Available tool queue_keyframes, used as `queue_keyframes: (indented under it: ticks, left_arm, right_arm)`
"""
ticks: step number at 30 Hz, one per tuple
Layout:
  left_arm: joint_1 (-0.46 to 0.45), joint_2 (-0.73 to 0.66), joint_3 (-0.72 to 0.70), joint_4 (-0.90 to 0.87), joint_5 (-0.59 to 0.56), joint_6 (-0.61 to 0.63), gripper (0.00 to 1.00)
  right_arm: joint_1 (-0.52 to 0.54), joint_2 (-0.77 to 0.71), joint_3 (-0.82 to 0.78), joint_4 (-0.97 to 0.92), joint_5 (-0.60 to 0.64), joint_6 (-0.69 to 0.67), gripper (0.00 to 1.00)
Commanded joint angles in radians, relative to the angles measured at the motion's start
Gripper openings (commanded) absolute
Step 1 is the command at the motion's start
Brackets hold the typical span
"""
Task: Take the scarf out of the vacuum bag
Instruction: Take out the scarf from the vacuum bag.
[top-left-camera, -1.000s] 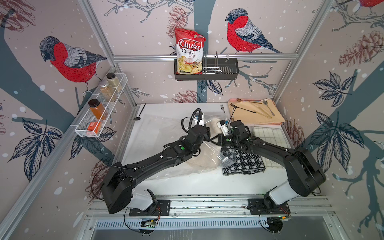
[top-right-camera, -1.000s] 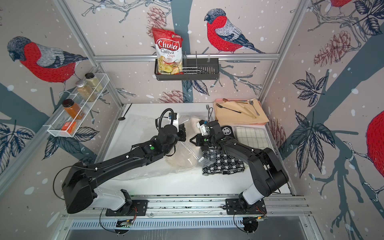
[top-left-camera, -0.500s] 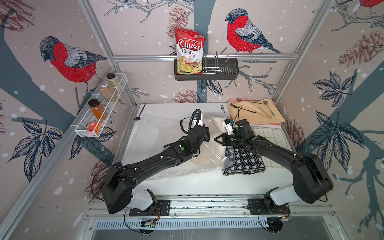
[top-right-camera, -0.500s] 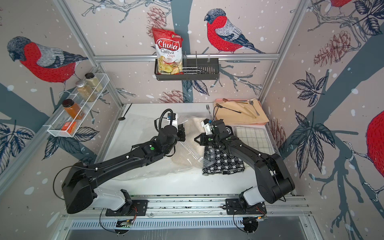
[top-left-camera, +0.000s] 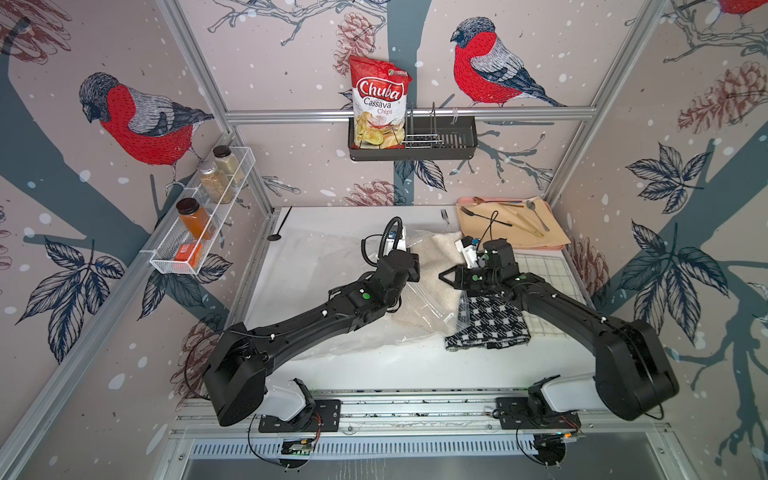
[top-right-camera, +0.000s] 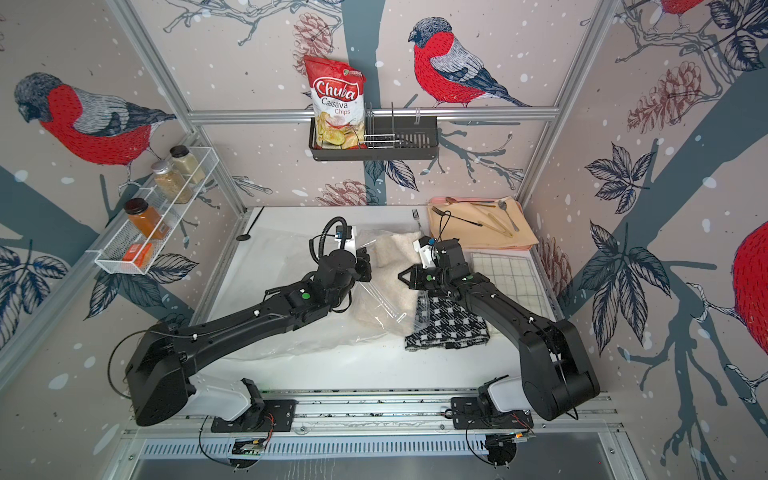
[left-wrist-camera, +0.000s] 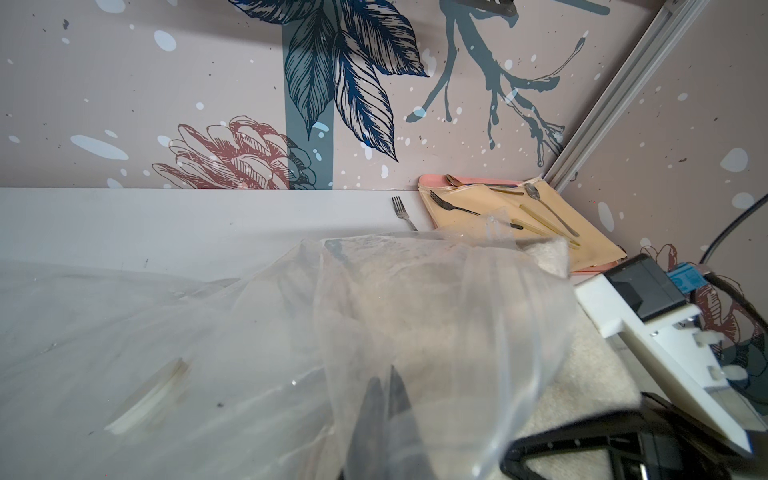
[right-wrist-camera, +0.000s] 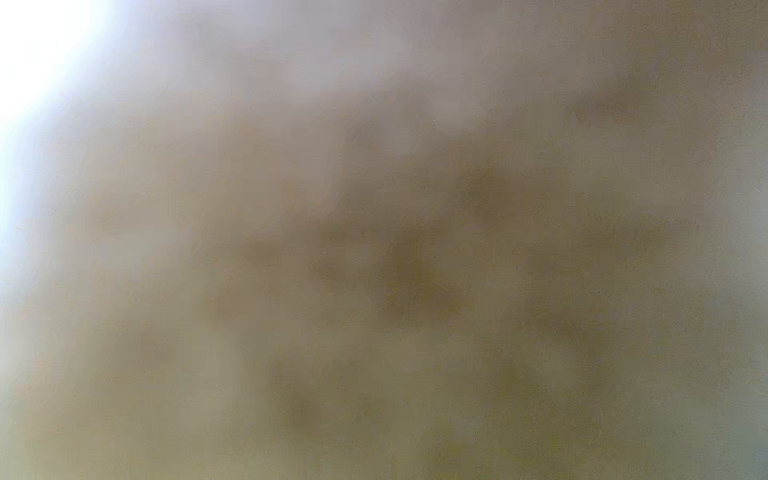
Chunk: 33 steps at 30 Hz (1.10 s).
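The left hand is clenching the vacuum bag film; the right hand is moving clenched over cream cloth, contents undeterminable.

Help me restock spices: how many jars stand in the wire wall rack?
3. In the wire rack: a beige-filled jar farthest back, a brown-filled jar next to it, an orange-filled, dark-lidded jar nearer the front. The orange box beyond is no jar; none looks hidden.
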Motion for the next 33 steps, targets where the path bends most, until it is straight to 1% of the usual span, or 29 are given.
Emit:
queue_keyframes:
  ticks: [1, 21, 33]
  left_arm:
    - [0.003, -0.004, 0.013, 0.003, -0.023, -0.015, 0.00]
    - [-0.001, 0.004, 0.032, -0.013, -0.031, -0.024, 0.00]
    - [-0.003, 0.019, 0.036, -0.008, -0.032, -0.025, 0.00]
  right_arm:
    - [-0.012, -0.013, -0.004, 0.020, -0.007, -0.019, 0.00]
    - [-0.034, -0.047, -0.015, 0.012, -0.001, -0.018, 0.00]
    - [-0.065, -0.069, -0.025, 0.004, 0.005, -0.011, 0.00]
